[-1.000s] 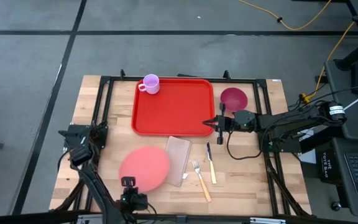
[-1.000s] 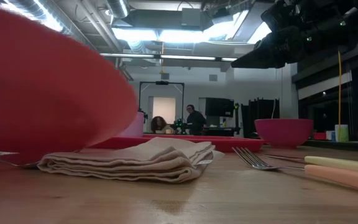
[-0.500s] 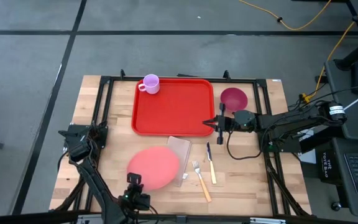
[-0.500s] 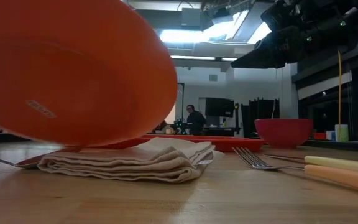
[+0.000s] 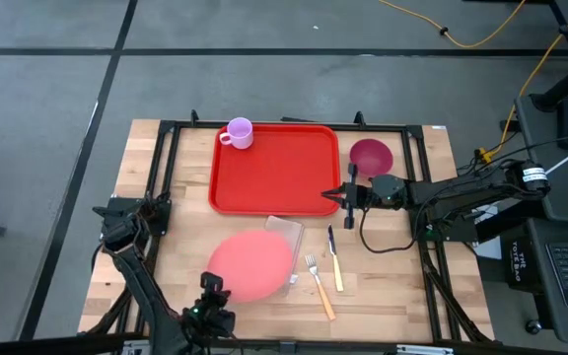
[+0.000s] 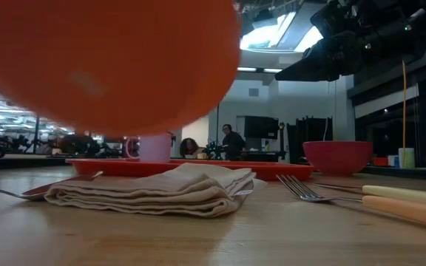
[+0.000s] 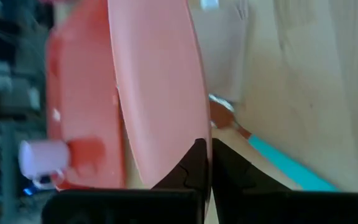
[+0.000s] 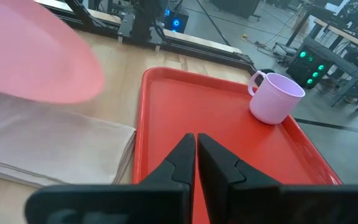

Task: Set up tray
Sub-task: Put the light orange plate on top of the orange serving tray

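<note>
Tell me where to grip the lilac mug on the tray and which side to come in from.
Grip the mug across its rim and wall, coming straight down from above. It stands upright and open-mouthed in the far left corner of the tray, with its handle pointing left toward the tray's raised rim, so a side approach looks cramped. Probably set the fingers clear of the handle.

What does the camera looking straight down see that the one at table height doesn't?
Only the overhead view shows both dark arms whole, the left gripper holding the round pink plate at its edge, and the right gripper at the large red plastic tray. Only the table-height view shows the room behind, with people far off. Both share the plate, tray, folded beige napkin, fork and magenta bowl.
</note>
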{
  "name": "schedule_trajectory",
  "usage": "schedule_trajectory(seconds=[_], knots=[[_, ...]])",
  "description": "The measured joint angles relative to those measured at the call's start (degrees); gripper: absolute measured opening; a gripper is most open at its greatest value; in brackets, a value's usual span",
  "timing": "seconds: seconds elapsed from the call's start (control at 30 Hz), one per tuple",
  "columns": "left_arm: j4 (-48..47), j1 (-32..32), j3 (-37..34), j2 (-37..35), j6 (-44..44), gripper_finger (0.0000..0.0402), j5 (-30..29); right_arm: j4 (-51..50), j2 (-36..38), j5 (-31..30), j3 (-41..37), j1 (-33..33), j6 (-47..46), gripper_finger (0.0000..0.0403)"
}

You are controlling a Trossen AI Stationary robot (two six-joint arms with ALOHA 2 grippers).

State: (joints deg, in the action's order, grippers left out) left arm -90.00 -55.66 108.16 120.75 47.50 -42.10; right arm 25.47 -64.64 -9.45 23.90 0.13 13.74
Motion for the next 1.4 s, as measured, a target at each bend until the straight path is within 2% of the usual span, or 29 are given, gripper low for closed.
schedule_trajectory(seconds=[0.1,0.2,0.37,0.5,0.7,0.83,0.97,1.07,1.17,1.27,1.4], knots=[[-0.02,0.20,0.00,-1.24,-4.02,0.0002,-4.82,0.00,0.00,0.00,0.00,0.01,0.02,0.0023],[0.11,0.98,-1.93,-3.03,-6.86,0.0002,-7.04,0.00,0.00,0.00,0.00,0.00,0.02,0.0023],[-0.03,2.71,-11.34,-7.94,-7.58,0.0002,-7.96,-0.04,0.00,0.00,0.00,-0.01,0.02,0.0023],[-0.05,3.14,-18.53,-13.17,-8.07,0.0002,-14.36,-0.07,-0.02,0.00,0.00,0.01,0.02,0.0023],[-0.05,5.56,-27.41,-18.80,-7.26,0.0002,-11.66,-0.07,0.00,0.00,0.00,0.00,0.02,0.0023],[0.00,7.70,-32.41,-20.21,-10.26,0.0002,-12.57,-0.05,-0.02,0.00,0.00,0.01,0.02,0.0023],[0.03,10.79,-37.75,-20.88,-10.41,0.0002,-10.42,-0.04,0.00,0.00,0.00,0.00,0.00,0.0023],[0.55,12.72,-41.12,-20.86,-12.04,0.0002,-12.86,-0.07,-0.01,0.00,0.00,-0.01,-0.97,0.0023],[2.02,14.56,-43.92,-20.87,-12.33,0.0002,-16.73,-0.09,0.00,0.00,0.00,-0.01,-1.49,0.0023],[4.46,16.57,-45.96,-20.94,-13.10,0.0002,-15.62,-0.09,-0.02,0.00,0.00,0.00,-1.49,0.0023],[11.17,18.31,-47.78,-20.94,-19.54,0.0002,-14.34,-0.11,0.00,-0.01,0.00,-0.01,-1.49,0.0023]])
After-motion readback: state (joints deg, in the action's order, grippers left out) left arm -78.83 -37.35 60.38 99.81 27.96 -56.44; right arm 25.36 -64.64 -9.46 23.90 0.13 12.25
